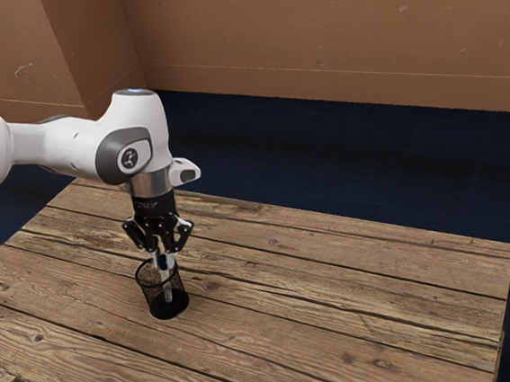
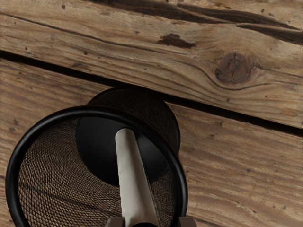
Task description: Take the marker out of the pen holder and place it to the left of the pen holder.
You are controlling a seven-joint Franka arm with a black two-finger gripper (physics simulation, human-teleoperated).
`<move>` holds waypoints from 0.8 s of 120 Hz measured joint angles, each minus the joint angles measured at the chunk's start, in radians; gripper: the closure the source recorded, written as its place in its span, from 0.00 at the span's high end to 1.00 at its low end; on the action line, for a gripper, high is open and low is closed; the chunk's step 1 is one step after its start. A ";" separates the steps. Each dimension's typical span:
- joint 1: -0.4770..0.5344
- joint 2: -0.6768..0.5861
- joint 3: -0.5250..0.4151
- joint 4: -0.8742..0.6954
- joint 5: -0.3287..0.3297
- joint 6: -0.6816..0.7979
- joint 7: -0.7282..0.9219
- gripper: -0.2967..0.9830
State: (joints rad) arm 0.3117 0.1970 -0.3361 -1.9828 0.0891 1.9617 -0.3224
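In the exterior view my gripper [image 1: 162, 252] points straight down over the black mesh pen holder [image 1: 152, 294], its fingers open on either side of the marker's upper end. The white marker [image 1: 166, 285] stands inside the holder. In the wrist view the gripper [image 2: 151, 222] has its two fingertips well apart at the lower edge. The pale marker [image 2: 131, 177] runs up between them from the bottom of the pen holder [image 2: 13, 165], nearer one fingertip, with space beside the other. Its upper end is partly hidden.
The pen holder stands on a wooden plank table [image 1: 338, 300], whose far edge and corner lie toward the exterior view's right. A brown wall [image 1: 330, 30] rises beyond the dark blue floor [image 1: 322, 139].
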 joint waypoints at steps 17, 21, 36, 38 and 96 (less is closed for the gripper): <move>0.002 0.011 0.003 -0.004 0.010 0.031 -0.004 0.26; 0.003 0.012 0.003 -0.004 0.013 0.034 -0.005 0.26; 0.008 0.005 0.007 -0.003 0.020 0.041 -0.010 0.23; 0.008 0.003 0.007 -0.003 0.021 0.041 -0.010 0.22; 0.000 -0.361 -0.010 -0.091 0.032 -0.059 -0.051 0.16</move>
State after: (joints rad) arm 0.3114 -0.1637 -0.3461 -2.0737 0.1209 1.9029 -0.3735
